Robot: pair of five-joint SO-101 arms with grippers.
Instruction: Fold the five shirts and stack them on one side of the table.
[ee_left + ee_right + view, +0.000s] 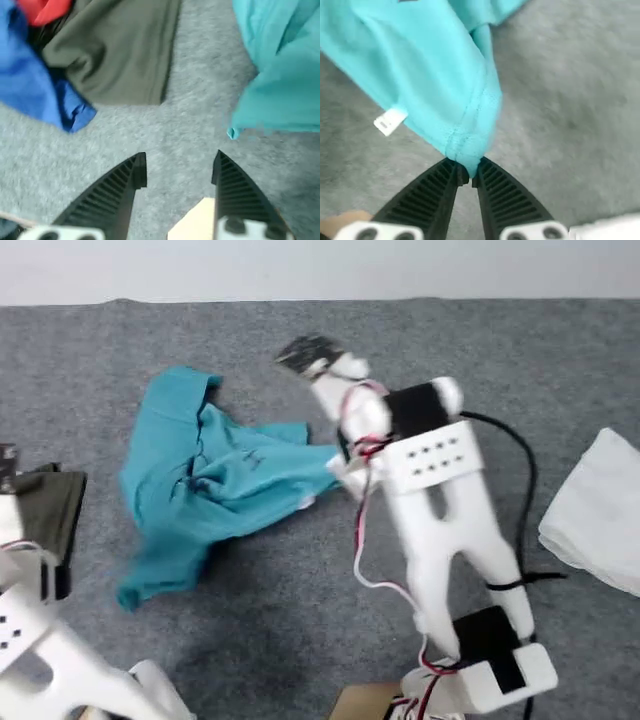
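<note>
A teal shirt (205, 485) lies crumpled on the grey table left of centre, one edge stretched toward the right arm. My right gripper (468, 176) is shut on a seam of the teal shirt (440, 75), whose white tag (389, 121) hangs loose; from above the right gripper (342, 462) sits at the shirt's right edge. My left gripper (179, 170) stands open well above bare table, between an olive shirt (122, 50) and a corner of the teal shirt (280, 75). A blue shirt (30, 80) and a red one (42, 9) lie beside the olive shirt.
A white folded cloth (598, 512) lies at the right edge of the table. The olive shirt (48, 505) rests at the left edge by the left arm's base (40, 640). A cable (520, 475) runs behind the right arm.
</note>
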